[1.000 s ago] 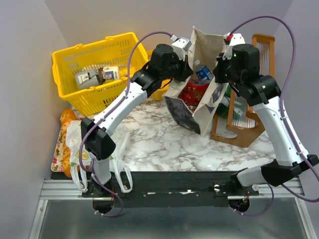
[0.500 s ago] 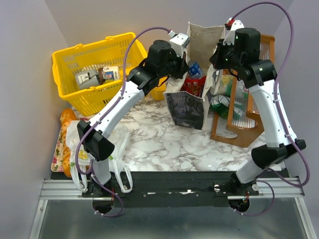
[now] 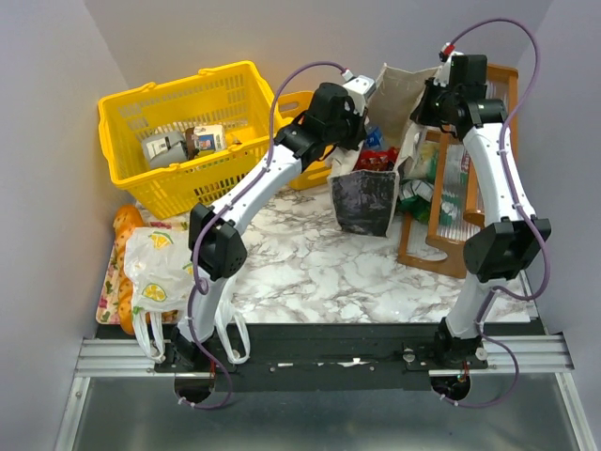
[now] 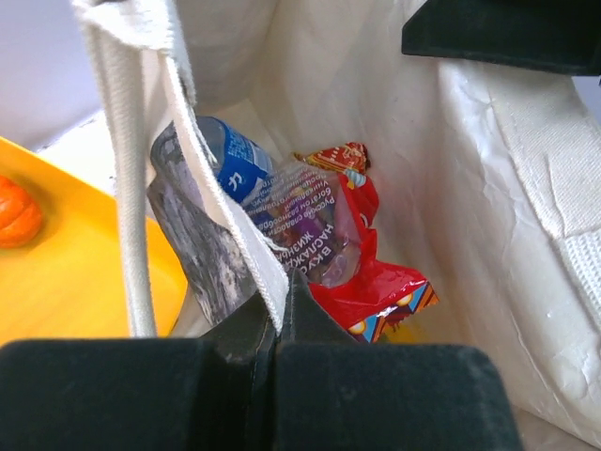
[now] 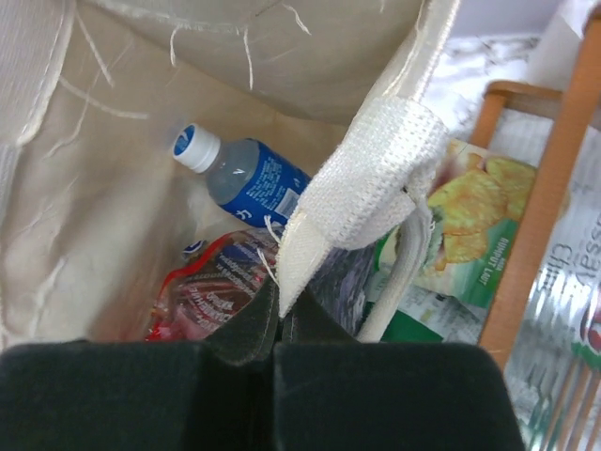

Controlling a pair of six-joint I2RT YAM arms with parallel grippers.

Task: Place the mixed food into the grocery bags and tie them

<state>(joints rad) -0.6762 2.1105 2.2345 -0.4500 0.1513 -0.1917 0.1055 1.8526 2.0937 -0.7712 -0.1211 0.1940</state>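
Both the left gripper [image 4: 280, 303] and right gripper [image 5: 280, 315] pinch the canvas tote [image 3: 396, 89] by its rim, now farther right than before.

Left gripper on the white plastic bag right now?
No, the left gripper is pinched shut on the canvas tote at its rim, while the white plastic bag lies unheld at the near left of the top view.

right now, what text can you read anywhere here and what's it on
clear packet in the tote: Cyrillic print, seemingly "ВКУС…", "НАСЛАЖ…", "ЖИЗН…"; the rest is blurred
bottle, blue label: white marks, unreadable
silver packet: seemingly "Apss", cut off
green packet: small print, too blurred
cartons in the basket: too small to read
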